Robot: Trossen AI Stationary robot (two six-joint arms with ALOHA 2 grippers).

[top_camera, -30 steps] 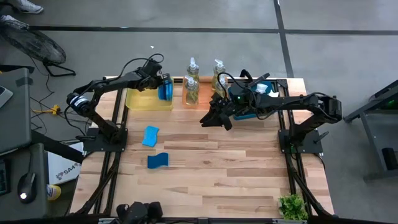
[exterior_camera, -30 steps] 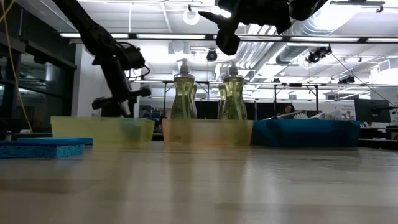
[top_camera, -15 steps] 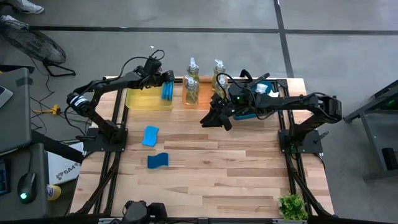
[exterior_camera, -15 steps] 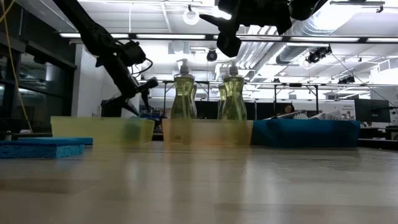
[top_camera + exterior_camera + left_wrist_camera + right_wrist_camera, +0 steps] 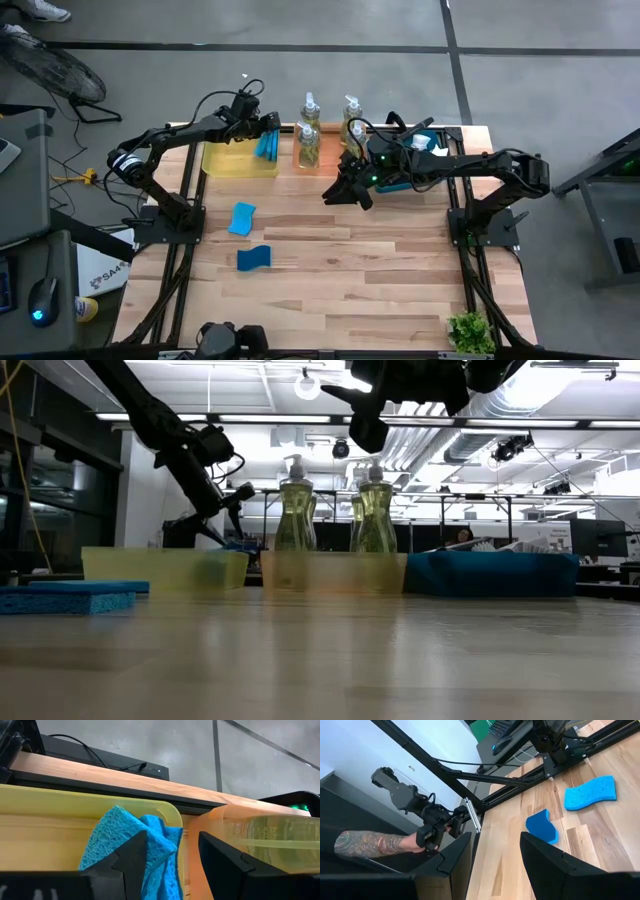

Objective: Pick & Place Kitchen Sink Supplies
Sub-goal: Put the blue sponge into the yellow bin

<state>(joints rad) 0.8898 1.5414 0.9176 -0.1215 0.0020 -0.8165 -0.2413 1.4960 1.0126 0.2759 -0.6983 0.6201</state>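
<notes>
left gripper (image 5: 270, 128) jaws spread over yellow tray (image 5: 222, 160), blue sponge (image 5: 135, 845) in tray corner | right gripper (image 5: 340, 192) jaws spread, empty, above table (image 5: 350, 270) | two sponges (image 5: 242, 217) on table | soap bottles (image 5: 307, 145) in orange tray (image 5: 330, 572)

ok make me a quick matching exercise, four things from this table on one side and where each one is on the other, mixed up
Things:
1. soap bottles
2. plant
3. left hand
4. two loose sponges

Places:
A. over the yellow tray, open around sponges there
B. bare wood, left half of the table
C. standing in the orange tray
D. near right corner of the table

Pairs: 1-C, 2-D, 3-A, 4-B
</notes>
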